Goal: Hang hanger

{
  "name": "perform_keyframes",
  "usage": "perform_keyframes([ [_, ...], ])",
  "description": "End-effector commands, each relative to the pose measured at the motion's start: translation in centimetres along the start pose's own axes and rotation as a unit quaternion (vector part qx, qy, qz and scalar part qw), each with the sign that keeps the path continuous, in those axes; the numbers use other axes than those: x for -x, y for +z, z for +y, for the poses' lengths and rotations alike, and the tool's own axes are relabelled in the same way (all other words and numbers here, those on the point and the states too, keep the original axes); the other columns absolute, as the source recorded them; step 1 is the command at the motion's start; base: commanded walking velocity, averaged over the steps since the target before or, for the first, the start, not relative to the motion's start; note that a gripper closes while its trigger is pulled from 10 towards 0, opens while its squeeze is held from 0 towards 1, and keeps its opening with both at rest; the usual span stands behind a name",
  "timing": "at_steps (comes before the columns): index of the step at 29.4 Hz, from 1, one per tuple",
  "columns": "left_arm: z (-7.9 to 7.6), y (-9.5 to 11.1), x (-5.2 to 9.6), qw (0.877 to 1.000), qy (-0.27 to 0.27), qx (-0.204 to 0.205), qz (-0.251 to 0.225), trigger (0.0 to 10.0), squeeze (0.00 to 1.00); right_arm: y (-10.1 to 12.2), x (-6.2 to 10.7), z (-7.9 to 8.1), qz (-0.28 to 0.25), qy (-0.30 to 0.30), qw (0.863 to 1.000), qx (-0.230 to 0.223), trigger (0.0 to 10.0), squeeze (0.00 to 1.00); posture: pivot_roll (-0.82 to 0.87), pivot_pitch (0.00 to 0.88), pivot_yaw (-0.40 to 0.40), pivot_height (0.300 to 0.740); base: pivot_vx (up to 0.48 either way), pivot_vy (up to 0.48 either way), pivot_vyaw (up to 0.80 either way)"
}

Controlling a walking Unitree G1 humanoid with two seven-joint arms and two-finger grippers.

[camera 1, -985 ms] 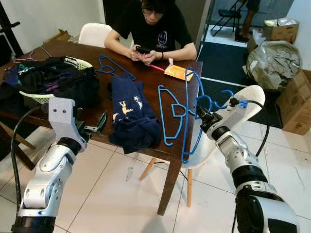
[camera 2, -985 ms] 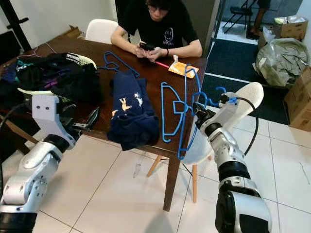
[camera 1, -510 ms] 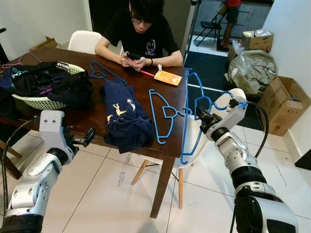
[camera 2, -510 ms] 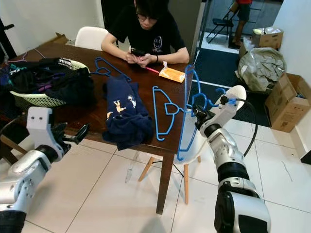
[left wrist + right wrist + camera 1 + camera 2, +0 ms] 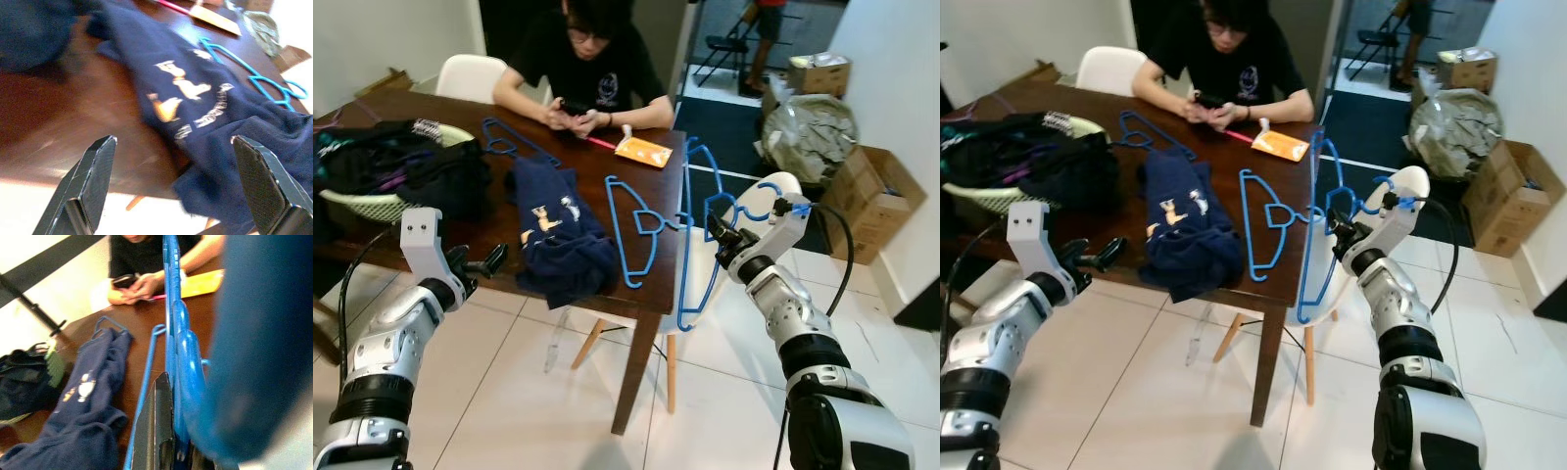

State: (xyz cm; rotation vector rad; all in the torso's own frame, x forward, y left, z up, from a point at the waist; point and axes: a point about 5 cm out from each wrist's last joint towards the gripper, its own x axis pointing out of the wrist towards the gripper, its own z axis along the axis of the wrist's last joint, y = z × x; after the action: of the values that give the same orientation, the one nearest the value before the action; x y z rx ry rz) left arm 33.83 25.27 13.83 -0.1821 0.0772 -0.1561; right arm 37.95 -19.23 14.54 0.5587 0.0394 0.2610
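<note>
My right gripper (image 5: 716, 229) is shut on a blue hanger (image 5: 689, 245), which it holds upright beside the right edge of the brown table (image 5: 460, 230); the wrist view shows that same blue hanger (image 5: 171, 308) running up between the fingers. A second blue hanger (image 5: 631, 223) lies flat on the table near that edge. A third blue hanger (image 5: 512, 143) lies towards the far side. A navy garment (image 5: 553, 233) is bunched at the front edge. My left gripper (image 5: 481, 262) is open and low at the table's front edge, facing the navy garment (image 5: 205, 98).
A person (image 5: 582, 69) sits at the far side with a phone. A basket of dark clothes (image 5: 386, 174) stands at the table's left. An orange packet (image 5: 642, 151) lies near the person. A white chair (image 5: 749, 211) stands behind the held hanger. Cardboard boxes (image 5: 871, 201) sit at right.
The camera has shifted, so the whole scene moved. My left arm now sits lower and farther out towards the table edge. The right gripper still holds the hanger upright.
</note>
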Motion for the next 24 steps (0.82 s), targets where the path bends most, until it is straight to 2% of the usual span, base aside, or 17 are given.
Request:
perform_keyframes([
  [1, -0.8, -0.1, -0.5, 1.000, -0.017, -0.004, 0.001, 10.0, 0.00, 0.2, 0.2, -0.5, 0.004, -0.009, 1.000, 0.008, 10.0, 0.00, 0.08, 0.003, -0.078, 0.740, 0.000, 0.000, -0.79],
  [3, -1.6, 0.0, -1.0, 1.000, -0.022, -0.002, -0.008, 10.0, 0.00, 0.1, 0.2, -0.4, 0.004, -0.006, 1.000, 0.008, 10.0, 0.00, 0.07, 0.000, -0.082, 0.740, 0.000, 0.000, -0.39],
  [7, -2.0, -0.2, -1.6, 1.000, -0.019, -0.008, -0.008, 10.0, 0.00, 0.0, 0.2, -0.4, 0.004, -0.005, 1.000, 0.008, 10.0, 0.00, 0.07, 0.000, -0.079, 0.740, 0.000, 0.000, 0.00],
  [12, -1.5, -1.0, -1.8, 0.999, 0.018, -0.006, 0.027, 10.0, 0.00, 0.1, 0.4, -0.7, 0.004, -0.008, 1.000, 0.009, 10.0, 0.00, 0.06, 0.000, -0.072, 0.740, 0.000, 0.000, 0.00],
  [13, -0.9, -1.3, -1.6, 0.998, 0.030, 0.020, 0.044, 10.0, 0.00, 0.1, 0.5, -0.7, 0.003, -0.009, 1.000, 0.008, 10.0, 0.00, 0.06, 0.000, -0.067, 0.740, 0.000, 0.000, 0.00],
  [16, -0.2, -1.6, -1.2, 0.996, 0.046, 0.037, 0.066, 10.0, 0.00, 0.2, 0.5, -0.8, 0.001, -0.010, 1.000, 0.006, 10.0, 0.00, 0.05, 0.000, -0.071, 0.740, 0.000, 0.000, 0.00],
  [18, -0.2, -1.6, -0.9, 0.995, 0.049, 0.034, 0.074, 10.0, 0.00, 0.3, 0.5, -0.8, 0.001, -0.010, 1.000, 0.005, 10.0, 0.00, 0.06, 0.000, -0.078, 0.740, 0.000, 0.000, 0.00],
  [24, -1.4, -0.5, 0.7, 0.997, 0.042, 0.006, 0.057, 10.0, 0.00, 0.2, 0.3, -0.5, 0.009, -0.006, 1.000, 0.007, 10.0, 0.00, 0.06, 0.004, -0.090, 0.740, 0.000, 0.000, 0.00],
])
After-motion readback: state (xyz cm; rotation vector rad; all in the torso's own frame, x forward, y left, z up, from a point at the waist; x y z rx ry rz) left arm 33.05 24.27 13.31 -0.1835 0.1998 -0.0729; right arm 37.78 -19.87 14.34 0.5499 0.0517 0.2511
